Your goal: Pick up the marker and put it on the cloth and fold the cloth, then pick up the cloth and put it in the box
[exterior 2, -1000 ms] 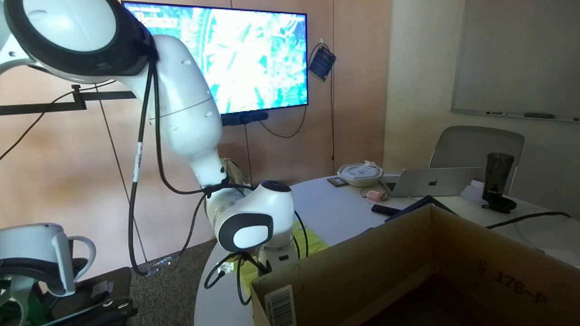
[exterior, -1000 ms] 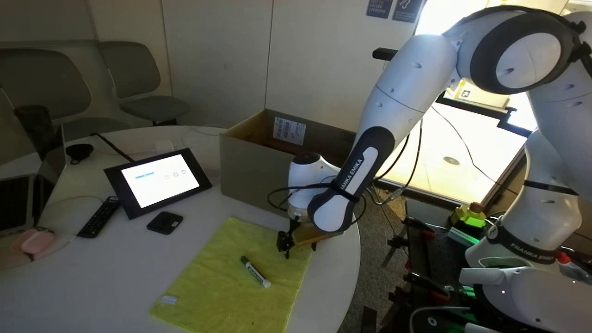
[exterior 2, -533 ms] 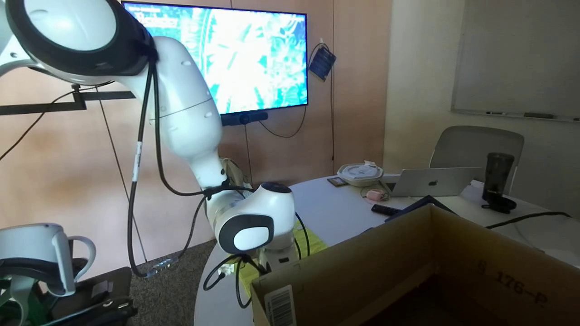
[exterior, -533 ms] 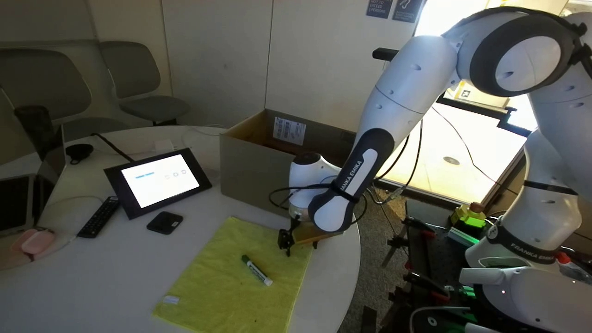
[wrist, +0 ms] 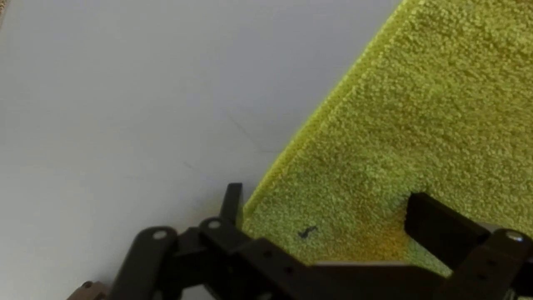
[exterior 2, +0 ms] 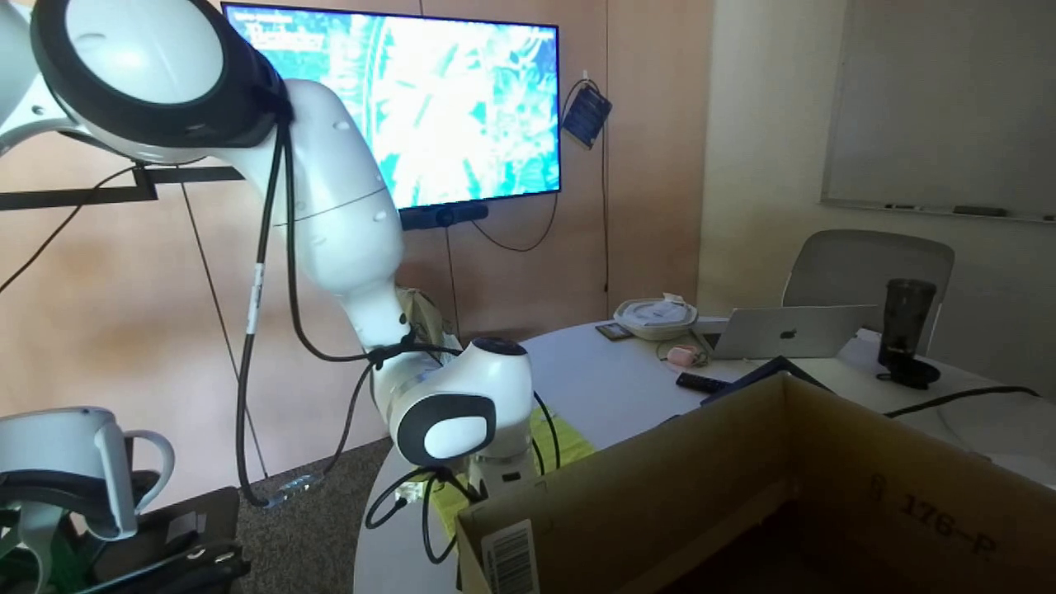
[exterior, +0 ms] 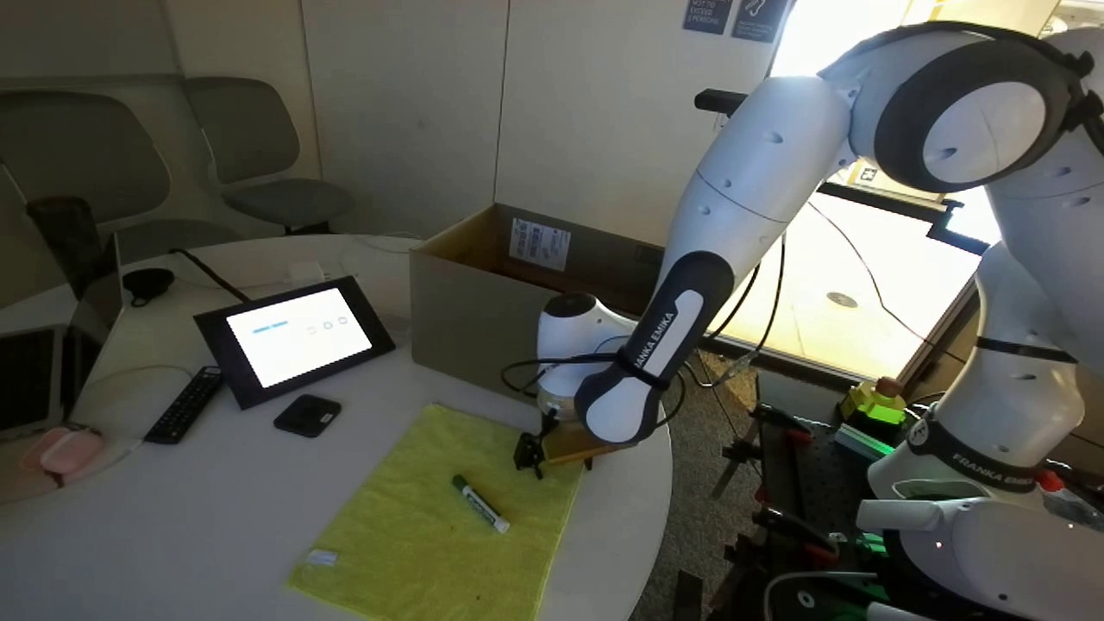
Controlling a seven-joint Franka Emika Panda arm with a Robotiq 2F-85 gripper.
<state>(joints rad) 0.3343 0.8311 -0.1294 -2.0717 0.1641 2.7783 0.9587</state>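
A: What's different from a second ago?

B: Not much, but it counts. In an exterior view, the yellow-green cloth (exterior: 423, 556) has slid slightly rightward across the surface (exterior: 216, 535), and the marker (exterior: 480, 504), lying on it, has ridden along. The arm (exterior: 724, 190) has sunk a little too.

A: And the claw (wrist: 326, 196)?

B: Spread wide, pinching nothing. It straddles the cloth's edge at the far right corner: in the wrist view one fingertip (wrist: 232, 200) stands just outside, over bare surface, and its partner is over the cloth, probably pressing into it. I can't be sure of the contact.

A: So that pressure dragged the cloth?

B: That's my guess. It needn't hurt: the marker is already placed, the cloth lies flat where it shows, so gathering that corner for the fold looks like the step in hand.

A: What should I watch?

B: More sliding without a grip. Closing low should bunch the fabric; too high would skim it. The box (exterior: 483, 319) stands beyond, on the far side, its turn only after folding.
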